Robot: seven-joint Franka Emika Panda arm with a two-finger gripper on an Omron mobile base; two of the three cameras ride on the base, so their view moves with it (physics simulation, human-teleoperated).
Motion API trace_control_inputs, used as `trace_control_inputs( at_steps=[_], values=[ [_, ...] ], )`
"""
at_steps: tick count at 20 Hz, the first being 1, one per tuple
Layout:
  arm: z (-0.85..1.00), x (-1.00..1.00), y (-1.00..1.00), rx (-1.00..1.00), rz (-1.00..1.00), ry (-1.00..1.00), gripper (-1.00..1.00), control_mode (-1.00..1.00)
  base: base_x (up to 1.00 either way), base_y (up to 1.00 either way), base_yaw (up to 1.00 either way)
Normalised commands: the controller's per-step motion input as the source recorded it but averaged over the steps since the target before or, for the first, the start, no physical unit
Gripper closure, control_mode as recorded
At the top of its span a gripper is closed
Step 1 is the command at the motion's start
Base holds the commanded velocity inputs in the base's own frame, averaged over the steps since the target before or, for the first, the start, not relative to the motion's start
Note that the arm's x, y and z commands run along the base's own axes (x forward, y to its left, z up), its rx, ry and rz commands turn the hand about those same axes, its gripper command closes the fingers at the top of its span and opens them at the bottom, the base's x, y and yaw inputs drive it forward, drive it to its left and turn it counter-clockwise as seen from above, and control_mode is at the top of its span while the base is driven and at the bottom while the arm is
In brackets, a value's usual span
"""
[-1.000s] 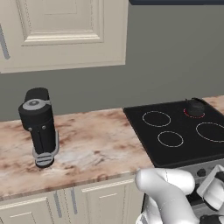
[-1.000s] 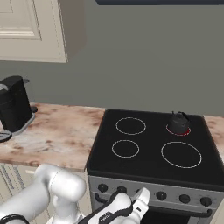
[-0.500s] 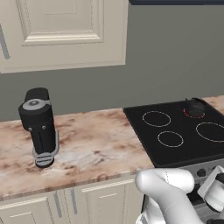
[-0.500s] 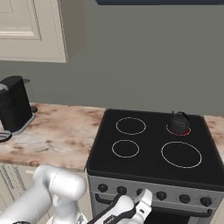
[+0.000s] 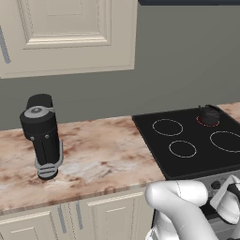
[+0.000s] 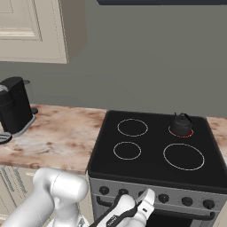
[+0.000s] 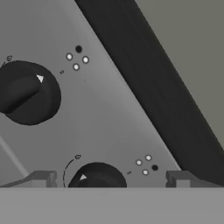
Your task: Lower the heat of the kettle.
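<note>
Kettle point(image 6: 181, 124) on red-ringed burner point(image 6: 181, 131), two knobs point(image 7: 27, 92) facing open gripper point(image 7: 107, 178)

Rendered scene, even diffuse light, moderate brightness. No glare, no hard shadows; faint soft shade under wall cabinet point(image 6: 40, 31). Worktop point(image 5: 98, 159) evenly lit. Stove top point(image 6: 150, 146) flat black, no reflections. Hand view soft, low-contrast grey; control panel point(image 7: 100, 113) slightly blurred. No edge distortion.
</note>
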Motion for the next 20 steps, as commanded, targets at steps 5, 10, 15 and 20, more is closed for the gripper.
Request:
trace_control_inputs(
  at_steps=[5, 10, 15, 20],
  values=[
    [-0.08, 0.12, -0.01, 0.0, 0.0, 0.0, -1.0, -1.0, 0.0, 0.0, 0.0],
    [-0.14, 0.06, -0.03, 0.0, 0.0, 0.0, -1.0, -1.0, 0.0, 0.0, 0.0],
    [-0.1, 0.03, -0.04, 0.0, 0.0, 0.0, -1.0, -1.0, 0.0, 0.0, 0.0],
    [-0.05, 0.04, -0.06, 0.0, 0.0, 0.0, -1.0, -1.0, 0.0, 0.0, 0.0]
  ],
)
